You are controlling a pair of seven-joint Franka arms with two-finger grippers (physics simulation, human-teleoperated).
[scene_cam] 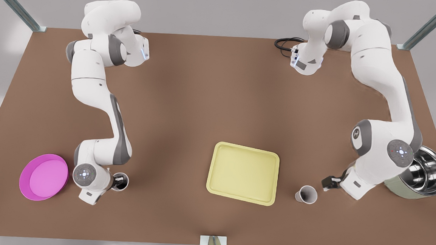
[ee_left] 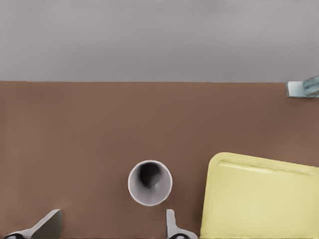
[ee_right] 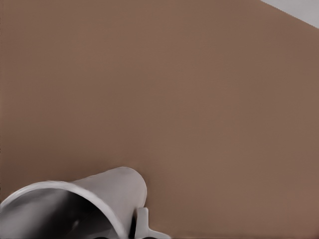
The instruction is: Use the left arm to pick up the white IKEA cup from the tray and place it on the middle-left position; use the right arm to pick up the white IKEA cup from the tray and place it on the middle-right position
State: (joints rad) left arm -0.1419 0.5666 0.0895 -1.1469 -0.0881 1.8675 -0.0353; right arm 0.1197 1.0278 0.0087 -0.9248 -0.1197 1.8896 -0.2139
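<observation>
The pale yellow tray lies bare near the table's front edge, with nothing on it. One white cup is held in my right gripper to the front view's left of the tray. My left gripper is open, its fingertips just short of the other white cup and apart from it. This second white cup stands on the tabletop to the front view's right of the tray. My left gripper sits close beside it.
A round pink plate lies at the front view's far left, next to the right arm. A steel pot stands behind the left arm at the far right. A metal bracket marks the front edge.
</observation>
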